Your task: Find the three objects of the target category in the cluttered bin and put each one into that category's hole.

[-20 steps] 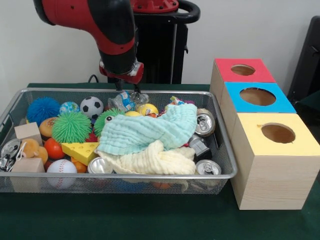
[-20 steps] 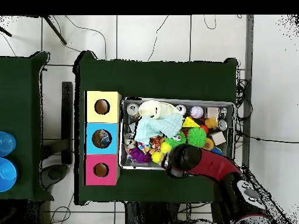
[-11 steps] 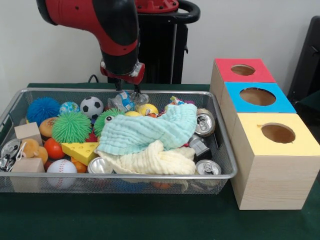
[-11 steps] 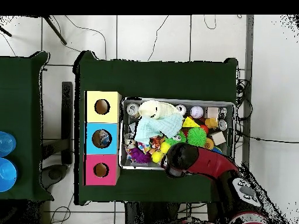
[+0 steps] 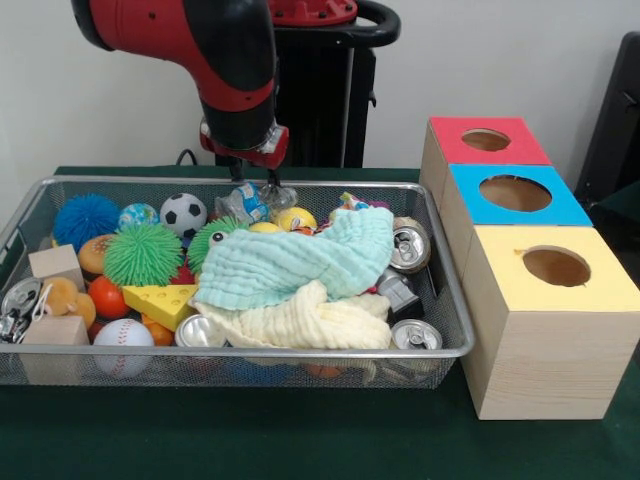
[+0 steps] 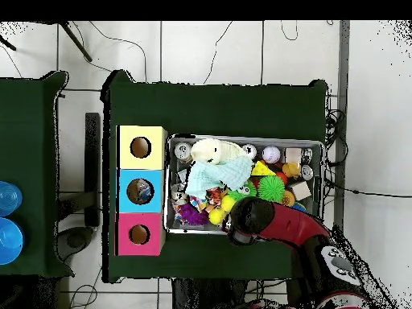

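Gripper (image 5: 255, 178) at the far rim of the wire bin (image 5: 300, 355), its fingers open over a crumpled clear plastic bottle (image 5: 278, 195) just above the clutter. Front view: soccer ball (image 5: 183, 213) and green spiky ball (image 5: 142, 253) lie to the left, a mint cloth (image 5: 300, 262) over a cream cloth (image 5: 300, 322) in the middle, cans (image 5: 410, 248) at the right end. Right of the bin stand three boxes in a row: red-topped box (image 5: 485, 140) far, blue-topped box (image 5: 515, 194) between, yellow-topped box (image 5: 553, 267) near, each with a round hole.
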`<act>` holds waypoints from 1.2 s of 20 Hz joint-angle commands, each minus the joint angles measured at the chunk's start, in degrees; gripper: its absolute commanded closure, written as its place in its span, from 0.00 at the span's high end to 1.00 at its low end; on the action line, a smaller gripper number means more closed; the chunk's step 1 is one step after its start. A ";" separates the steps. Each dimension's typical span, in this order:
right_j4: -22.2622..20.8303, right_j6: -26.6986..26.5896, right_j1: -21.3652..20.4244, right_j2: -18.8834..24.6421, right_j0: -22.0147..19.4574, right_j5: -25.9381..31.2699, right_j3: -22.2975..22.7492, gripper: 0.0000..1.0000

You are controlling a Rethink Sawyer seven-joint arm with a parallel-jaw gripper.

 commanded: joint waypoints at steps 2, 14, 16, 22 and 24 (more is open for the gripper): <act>-2.56 3.95 4.39 1.65 -4.00 -12.83 -10.15 1.00; 6.46 10.29 3.42 1.30 -2.70 4.55 -14.51 1.00; 8.84 12.75 3.51 1.27 -2.33 6.10 -14.19 1.00; 15.26 17.91 2.19 0.01 -0.44 9.65 -11.81 1.00; 16.03 18.23 1.43 -1.01 0.68 9.63 -11.12 1.00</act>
